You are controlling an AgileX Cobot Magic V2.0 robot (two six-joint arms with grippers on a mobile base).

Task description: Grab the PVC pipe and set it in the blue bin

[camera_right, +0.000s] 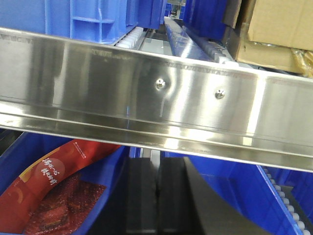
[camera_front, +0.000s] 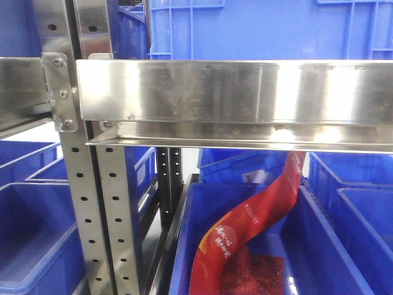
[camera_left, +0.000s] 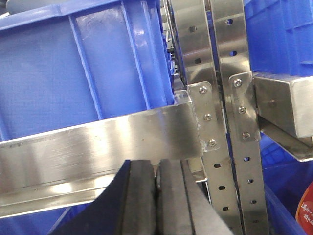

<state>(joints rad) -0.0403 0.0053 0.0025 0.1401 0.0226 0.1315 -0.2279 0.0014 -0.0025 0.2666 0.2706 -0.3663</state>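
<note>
PVC pipe shows in none of the three views, so I cannot tell where it lies. Both arms are held up close to a steel rack. The left pincer has its two black pads pressed together with nothing between them, and it sits just below a shiny steel shelf rail; above that rail, up and to the pincer's left, stands a blue bin, and to the pincer's right rise two perforated steel uprights with bolted brackets. The right pincer is likewise pressed together and holds nothing, its pads just under another long steel rail fixed with two screws. Below that rail, down and to the left of the right pincer, a lower blue bin holds a red packet with printed lettering. Above and to the right of this pincer, beyond the rail, sit cardboard boxes. From the front view the same red packet curls up out of a bin beneath the rail.
</note>
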